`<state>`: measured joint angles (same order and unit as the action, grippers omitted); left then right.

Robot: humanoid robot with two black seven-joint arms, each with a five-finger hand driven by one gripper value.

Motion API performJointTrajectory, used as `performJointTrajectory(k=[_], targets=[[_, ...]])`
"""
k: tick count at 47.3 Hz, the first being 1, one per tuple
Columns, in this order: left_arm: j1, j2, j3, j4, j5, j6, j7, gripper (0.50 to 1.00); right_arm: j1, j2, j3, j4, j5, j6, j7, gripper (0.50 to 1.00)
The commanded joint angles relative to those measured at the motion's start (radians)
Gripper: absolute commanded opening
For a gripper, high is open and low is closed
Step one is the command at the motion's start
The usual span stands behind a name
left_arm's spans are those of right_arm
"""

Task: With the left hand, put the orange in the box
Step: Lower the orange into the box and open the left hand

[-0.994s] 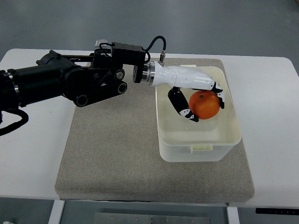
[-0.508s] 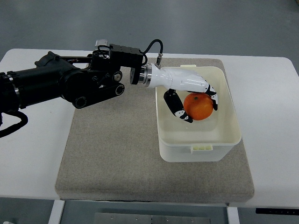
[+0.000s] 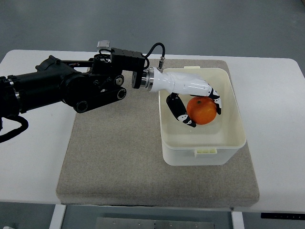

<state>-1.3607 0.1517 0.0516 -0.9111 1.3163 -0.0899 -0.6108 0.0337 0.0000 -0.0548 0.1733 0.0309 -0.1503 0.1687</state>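
Now left hand (image 3: 190, 95), fingers (image 3: 181, 112) curled round orange (image 3: 202, 110)

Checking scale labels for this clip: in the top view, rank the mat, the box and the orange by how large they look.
Largest to smallest:
1. mat, spreading well past the box on three sides
2. box, resting on the mat
3. orange, held by the left hand over the box, so slightly nearer the camera, yet clearly smallest

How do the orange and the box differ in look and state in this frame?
The orange is round and bright orange; the box is rectangular and cream-white. The orange is far smaller and sits within the box's walls. The left hand grips the orange, while the box rests free on the grey mat.
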Motion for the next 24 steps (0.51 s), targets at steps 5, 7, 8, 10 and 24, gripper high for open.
performJointTrajectory(k=[5,7,8,10,24], targets=[[0.009,0.000,0.001,0.001,-0.003,-0.001,0.000,0.872,0.000,0.000,0.000,0.000,0.000,0.000,0.000,0.926],[0.009,0.000,0.001,0.000,-0.005,-0.001,0.000,0.876,0.000,0.000,0.000,0.000,0.000,0.000,0.000,0.926],[0.009,0.000,0.001,0.001,-0.003,-0.001,0.000,0.876,0.000,0.000,0.001,0.000,0.000,0.000,0.000,0.926],[0.009,0.000,0.001,0.000,-0.003,-0.001,0.000,0.879,0.000,0.000,0.000,0.000,0.000,0.000,0.000,0.926],[0.005,0.003,-0.002,0.001,-0.011,0.006,0.000,0.879,0.000,0.000,0.000,0.000,0.000,0.000,0.000,0.926]])
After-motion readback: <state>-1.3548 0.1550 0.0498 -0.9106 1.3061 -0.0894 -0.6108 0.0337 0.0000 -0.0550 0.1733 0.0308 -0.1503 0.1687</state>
